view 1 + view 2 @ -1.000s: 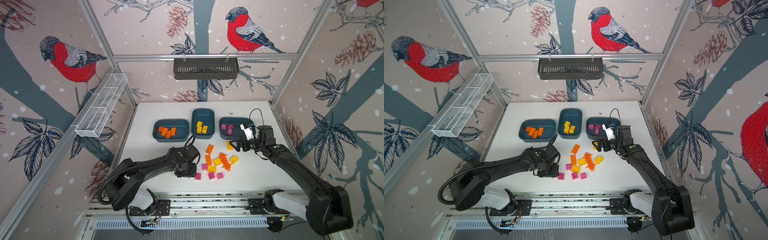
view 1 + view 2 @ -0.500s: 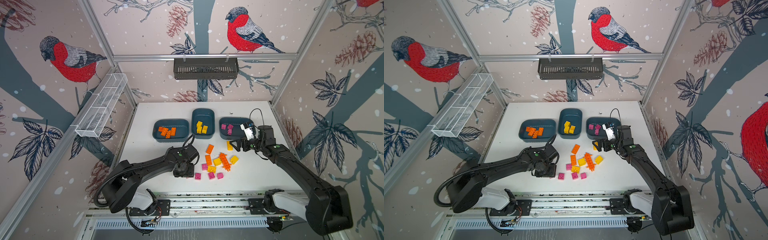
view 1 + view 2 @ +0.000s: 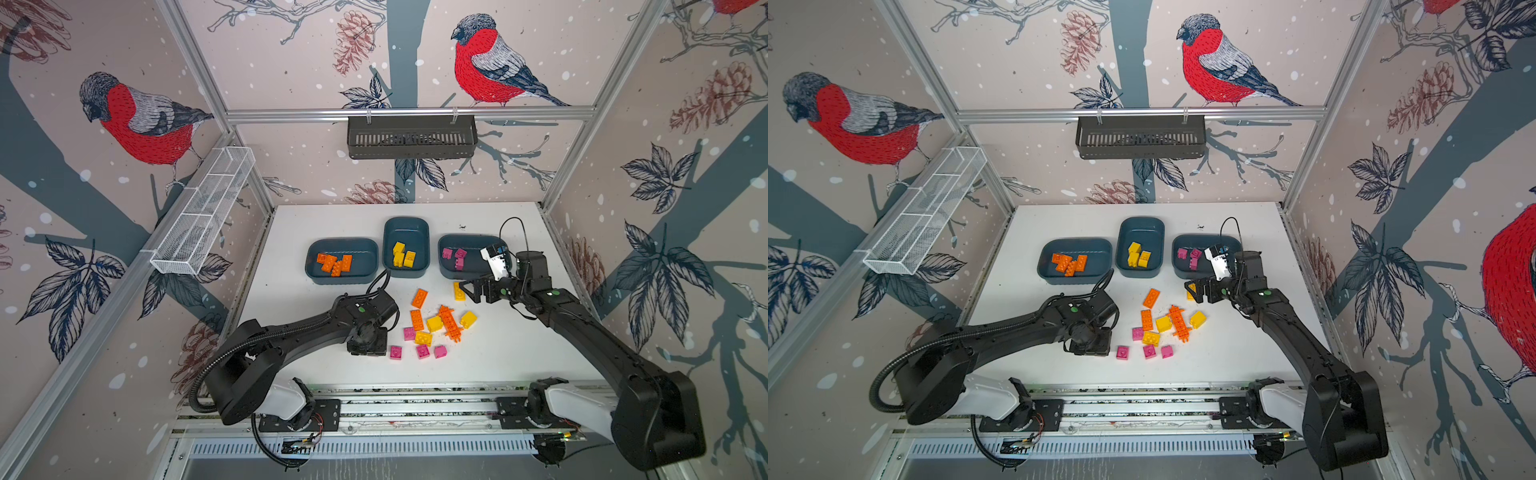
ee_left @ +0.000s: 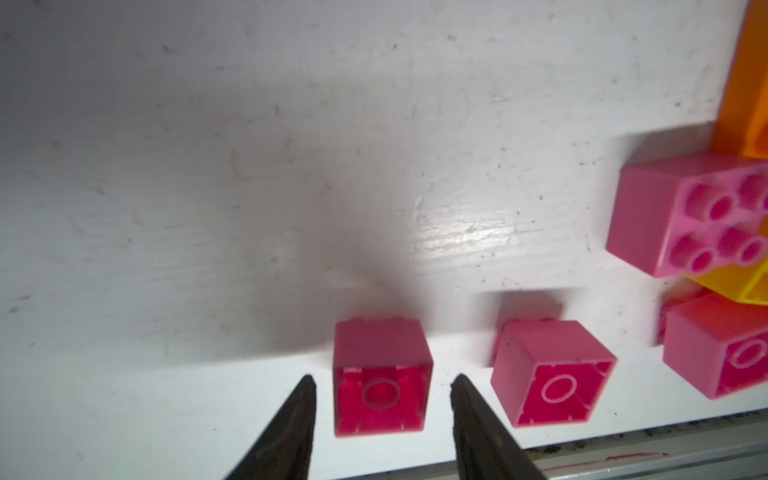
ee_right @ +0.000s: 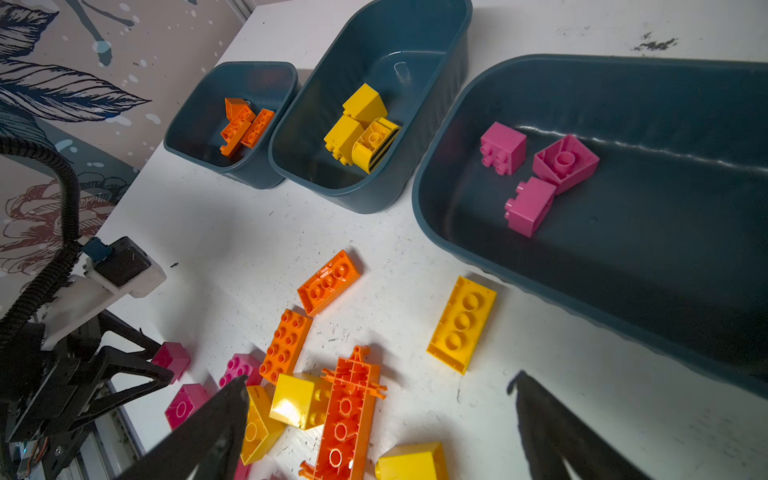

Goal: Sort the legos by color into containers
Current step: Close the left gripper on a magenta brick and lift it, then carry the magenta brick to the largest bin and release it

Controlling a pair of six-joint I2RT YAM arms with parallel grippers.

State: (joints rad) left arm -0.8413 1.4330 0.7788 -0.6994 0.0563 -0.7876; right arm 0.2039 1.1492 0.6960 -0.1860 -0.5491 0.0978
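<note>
Three teal containers stand in a row: the left one [image 3: 361, 249] holds orange legos, the middle one [image 3: 405, 230] yellow, the right one [image 3: 473, 245] pink. Loose legos lie in front of them, among them a long spiky orange piece [image 3: 449, 324]. My left gripper [image 4: 382, 378] is low at the table, open, its fingertips either side of a pink brick [image 4: 380, 353] with a small gap on each side. In a top view that brick [image 3: 395, 352] is the leftmost of the front pinks. My right gripper [image 5: 378, 384] hangs wide open and empty above the pile, near an oblong yellow brick [image 5: 462, 324].
A black slotted basket [image 3: 411, 137] hangs on the back wall. A white wire-mesh tray [image 3: 203, 216] is fixed to the left wall. The table's front edge [image 4: 623, 440] lies just in front of the pink brick. Two more pink bricks [image 4: 552, 374] sit beside it.
My left gripper's jaws have narrowed around the pink brick. The right arm has stayed still.
</note>
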